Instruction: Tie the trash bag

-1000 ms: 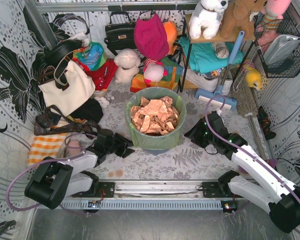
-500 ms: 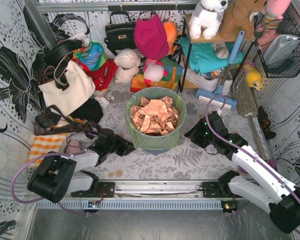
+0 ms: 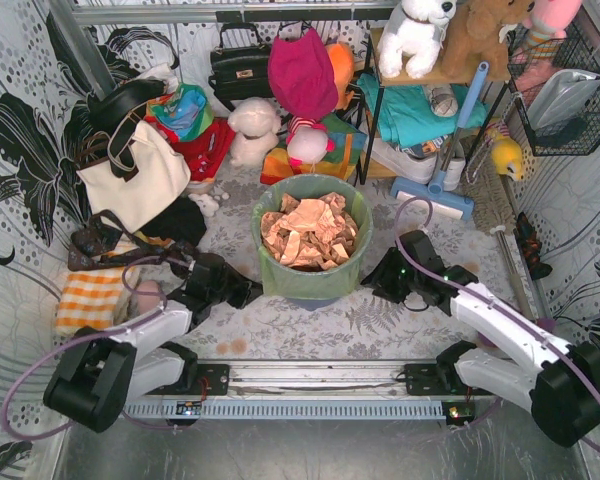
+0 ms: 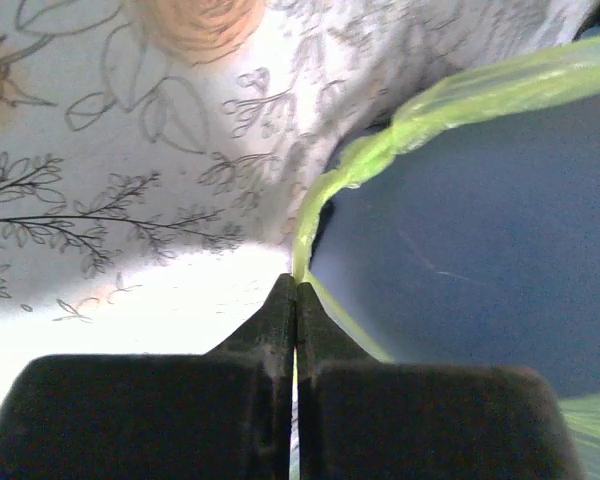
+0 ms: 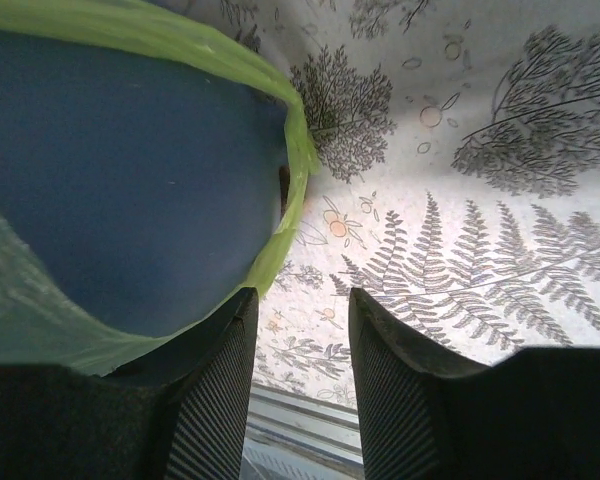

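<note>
The trash bag (image 3: 310, 272) lines the blue-grey bin (image 3: 316, 298), which stands in the middle of the tabletop (image 3: 380, 322) between my two arms. Its light-green film is folded out over the rim and hangs down the bin's wall. Inside it, crumpled orange-tan paper (image 3: 308, 232) is heaped to about the brim. My left jaws are pressed fully together low at the bin's left side. In the left wrist view the bag's rolled hem runs down the blue wall straight into the seam between my fingertips (image 4: 278, 305), so they are clamped on that hem. My right jaws stand partly apart at the bin's right side, close to the wall. Only the fern-printed tabletop shows in the gap between them. The hanging hem reaches the tip of the finger (image 5: 225, 340) nearest the bin, but it is not pinched.
</note>
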`<action>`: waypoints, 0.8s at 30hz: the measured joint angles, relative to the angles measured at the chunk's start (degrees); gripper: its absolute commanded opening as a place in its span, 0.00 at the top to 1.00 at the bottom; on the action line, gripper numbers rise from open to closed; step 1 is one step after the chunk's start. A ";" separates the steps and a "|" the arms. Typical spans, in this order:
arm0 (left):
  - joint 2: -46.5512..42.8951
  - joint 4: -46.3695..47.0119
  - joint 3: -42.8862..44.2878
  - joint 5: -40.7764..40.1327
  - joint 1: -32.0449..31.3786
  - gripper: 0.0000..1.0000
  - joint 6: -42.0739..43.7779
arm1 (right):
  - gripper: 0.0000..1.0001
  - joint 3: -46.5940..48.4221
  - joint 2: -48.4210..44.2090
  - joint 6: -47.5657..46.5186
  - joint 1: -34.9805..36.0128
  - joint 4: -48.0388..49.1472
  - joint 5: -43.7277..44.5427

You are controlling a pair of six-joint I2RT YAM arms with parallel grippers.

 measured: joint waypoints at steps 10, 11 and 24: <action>-5.99 -10.03 6.08 -4.52 0.26 1.00 7.91 | 0.62 -3.19 8.15 1.49 0.00 9.86 -6.82; -5.57 -10.38 6.40 -4.42 0.26 1.00 8.74 | 0.62 -3.19 8.92 1.51 0.00 10.58 -6.93; -3.98 -12.68 7.72 -2.60 0.26 1.00 14.36 | 0.67 -3.19 17.90 1.16 -2.78 17.94 -1.81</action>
